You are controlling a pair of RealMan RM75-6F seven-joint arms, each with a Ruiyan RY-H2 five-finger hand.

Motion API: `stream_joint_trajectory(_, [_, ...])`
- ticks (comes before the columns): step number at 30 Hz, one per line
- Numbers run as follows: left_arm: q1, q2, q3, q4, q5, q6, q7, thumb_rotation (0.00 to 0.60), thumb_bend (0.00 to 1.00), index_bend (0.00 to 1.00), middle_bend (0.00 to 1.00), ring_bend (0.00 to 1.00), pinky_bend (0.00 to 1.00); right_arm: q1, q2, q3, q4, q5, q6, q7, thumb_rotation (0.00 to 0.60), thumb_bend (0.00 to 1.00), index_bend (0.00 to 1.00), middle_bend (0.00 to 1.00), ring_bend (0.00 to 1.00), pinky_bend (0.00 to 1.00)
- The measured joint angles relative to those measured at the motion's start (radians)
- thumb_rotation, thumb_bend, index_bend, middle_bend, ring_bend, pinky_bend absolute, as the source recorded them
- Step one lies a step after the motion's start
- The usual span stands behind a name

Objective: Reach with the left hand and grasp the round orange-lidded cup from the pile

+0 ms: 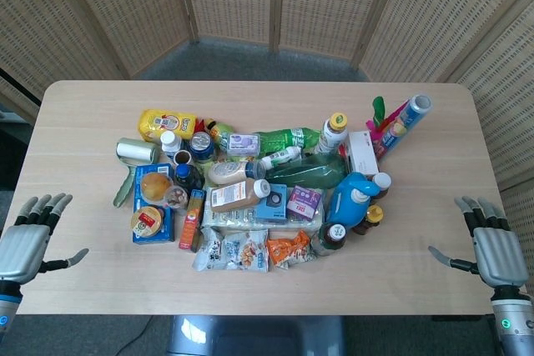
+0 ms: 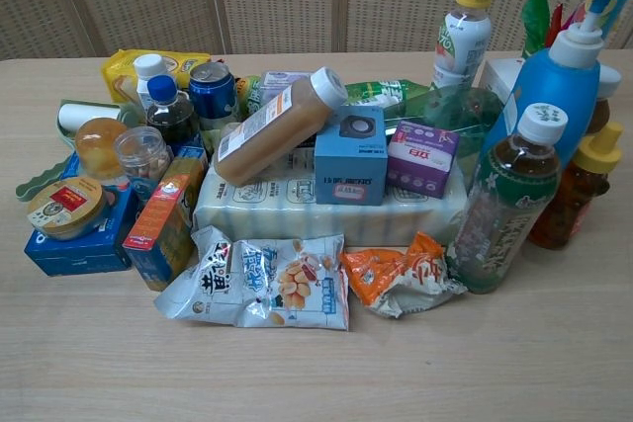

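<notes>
The round orange-lidded cup (image 1: 155, 186) (image 2: 99, 146) sits at the left side of the pile, on a blue box (image 1: 165, 224) (image 2: 79, 247) and beside a small clear jar (image 1: 175, 198) (image 2: 143, 154). My left hand (image 1: 29, 243) hovers over the table's front left corner, fingers spread and nothing in it, well to the left of the cup. At the front right corner my right hand (image 1: 492, 248) is also spread and holds nothing. Neither hand appears in the chest view.
A second round cup with a red label (image 1: 147, 222) (image 2: 64, 207) lies on the same blue box. A dark bottle with a blue cap (image 1: 184, 177) (image 2: 169, 111), a blue can (image 1: 200, 144) and a green roller (image 1: 133, 156) crowd the cup. Bare table (image 1: 75, 164) lies left of the pile.
</notes>
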Motion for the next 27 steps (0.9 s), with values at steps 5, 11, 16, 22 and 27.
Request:
stream_joint_trajectory(5, [-0.029,-0.065,0.004,0.035,-0.033,-0.066,0.039,0.356,0.22,0.0,0.01,0.07,0.0,-0.008,0.008,-0.003,-0.007,0.001,0.007,0.002,0.267,0.0,0.0,0.0,0.0,0.0])
stream_joint_trajectory(11, [-0.073,-0.125,-0.021,0.05,-0.07,-0.105,0.087,0.355,0.22,0.0,0.03,0.1,0.0,-0.015,0.009,-0.005,-0.009,0.003,0.011,0.009,0.263,0.0,0.0,0.0,0.0,0.0])
stream_joint_trajectory(16, [-0.116,-0.159,-0.041,0.062,-0.098,-0.156,0.11,0.354,0.22,0.0,0.05,0.11,0.0,-0.017,0.009,-0.005,-0.003,0.008,0.009,0.016,0.266,0.0,0.0,0.0,0.0,0.0])
stream_joint_trajectory(22, [-0.169,-0.198,-0.05,0.083,-0.13,-0.225,0.136,0.359,0.22,0.02,0.08,0.14,0.0,-0.025,0.012,-0.005,-0.001,0.016,0.012,0.02,0.266,0.0,0.0,0.0,0.0,0.0])
stream_joint_trajectory(27, [-0.197,-0.234,-0.051,0.11,-0.152,-0.263,0.144,0.357,0.23,0.03,0.1,0.15,0.0,-0.027,0.014,-0.004,-0.001,0.018,0.012,0.021,0.268,0.0,0.0,0.0,0.0,0.0])
